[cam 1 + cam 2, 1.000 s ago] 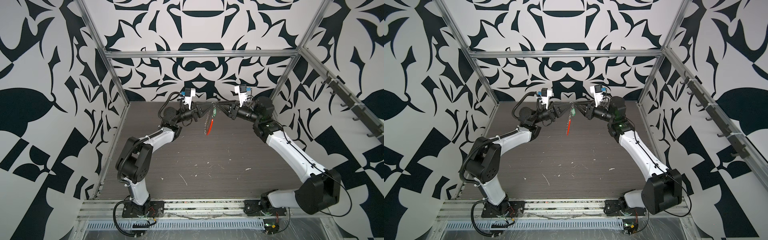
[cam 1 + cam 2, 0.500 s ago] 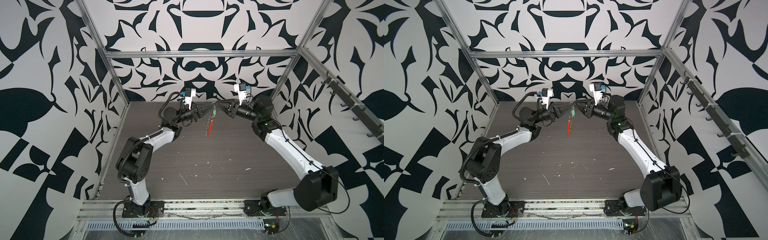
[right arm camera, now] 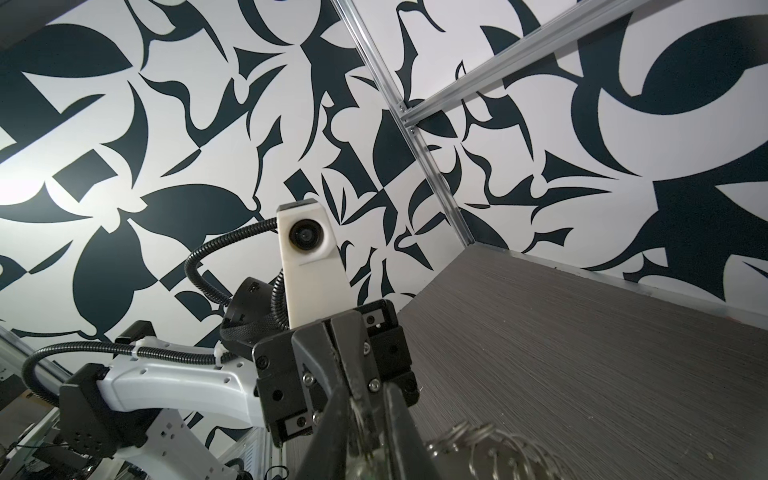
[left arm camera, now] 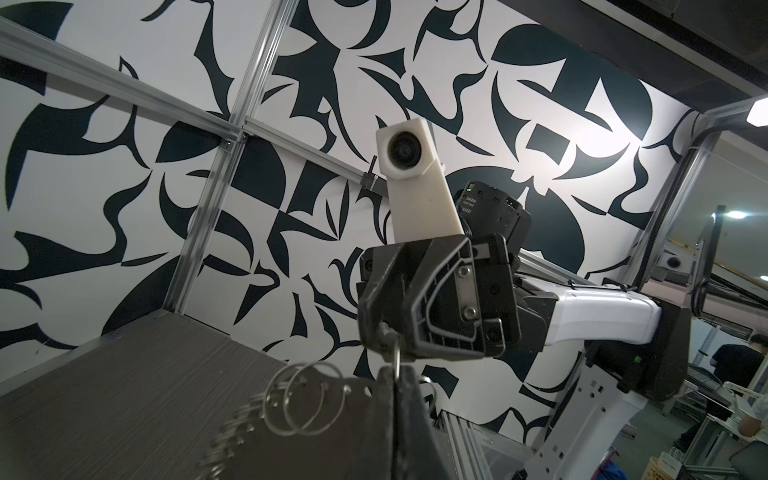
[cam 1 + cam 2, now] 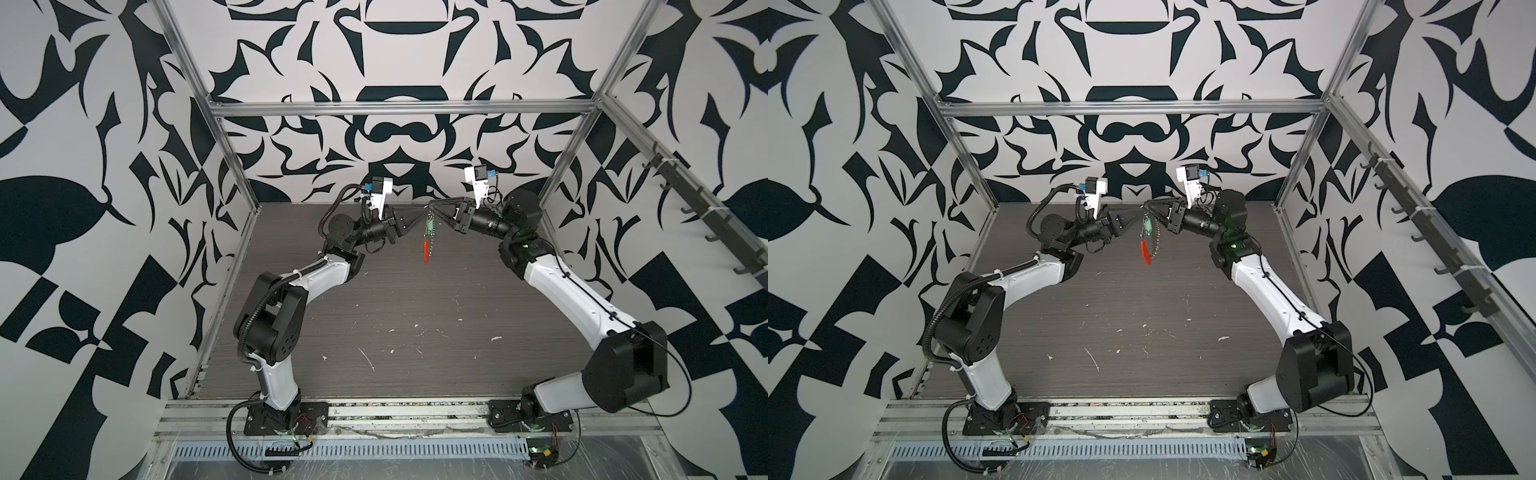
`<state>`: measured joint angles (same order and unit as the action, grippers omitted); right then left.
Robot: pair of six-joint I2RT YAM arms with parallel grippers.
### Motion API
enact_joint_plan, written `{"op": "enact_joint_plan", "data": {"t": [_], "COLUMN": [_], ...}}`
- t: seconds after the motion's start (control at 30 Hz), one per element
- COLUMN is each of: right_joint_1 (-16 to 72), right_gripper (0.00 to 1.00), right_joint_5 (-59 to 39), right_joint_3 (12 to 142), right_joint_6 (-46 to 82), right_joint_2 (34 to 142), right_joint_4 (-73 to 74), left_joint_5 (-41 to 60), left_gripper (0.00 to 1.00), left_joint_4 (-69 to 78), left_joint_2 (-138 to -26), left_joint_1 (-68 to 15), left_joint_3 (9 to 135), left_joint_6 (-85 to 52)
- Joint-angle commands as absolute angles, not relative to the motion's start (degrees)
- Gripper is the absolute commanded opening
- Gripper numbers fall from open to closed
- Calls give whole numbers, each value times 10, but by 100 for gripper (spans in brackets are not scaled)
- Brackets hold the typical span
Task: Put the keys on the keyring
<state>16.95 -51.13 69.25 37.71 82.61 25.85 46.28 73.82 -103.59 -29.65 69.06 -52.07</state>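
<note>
High over the back of the table my two grippers meet tip to tip. The left gripper [image 5: 423,212] [image 4: 395,399] is shut on the thin wire of the keyring [image 5: 434,239] [image 5: 1157,241]. The keyring hangs below, with its red segment [image 5: 425,251] [image 5: 1145,252] lowest. Its silvery rings [image 4: 303,399] [image 3: 478,451] fan out beside the fingers. The keys, a green tag [image 5: 429,227] [image 5: 1147,227], dangle just under the right gripper [image 5: 433,206] [image 3: 365,449]. Its jaws stand narrow, pinched on the tag's top, which is blurred.
The dark wood-grain table [image 5: 395,316] carries scattered white scuffs. Aluminium frame posts [image 5: 237,178] stand at the back corners. A rail of black hooks [image 5: 706,224] runs along the right wall. Both arm bases sit at the front edge.
The right gripper has hardly moved, but its jaws have narrowed. The hanging keyring has swung slightly. The left arm has stayed still.
</note>
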Motion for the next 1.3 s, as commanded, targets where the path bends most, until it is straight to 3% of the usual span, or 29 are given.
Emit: {"op": "enact_joint_plan", "data": {"t": [0.0, 0.43, 0.67, 1.0, 1.27], "right_joint_1": [168, 168, 168, 181, 182], "right_gripper": [19, 29, 16, 16, 0], "right_joint_5": [-526, -531, -531, -545, -547], "right_joint_3": [698, 673, 677, 690, 689], "right_joint_6": [401, 395, 409, 443, 443], "right_joint_2": [823, 808, 810, 833, 832], "right_joint_4": [312, 302, 318, 355, 357], "left_joint_5": [457, 444, 444, 446, 447], "left_gripper": [0, 0, 0, 0, 0], "left_joint_4": [792, 798, 799, 799, 799], "left_joint_2": [-1039, -1034, -1037, -1042, -1042], "left_joint_1": [-298, -299, -299, -299, -299], "left_joint_3": [712, 706, 708, 711, 710], "left_joint_6": [-532, -526, -529, -531, -531]}}
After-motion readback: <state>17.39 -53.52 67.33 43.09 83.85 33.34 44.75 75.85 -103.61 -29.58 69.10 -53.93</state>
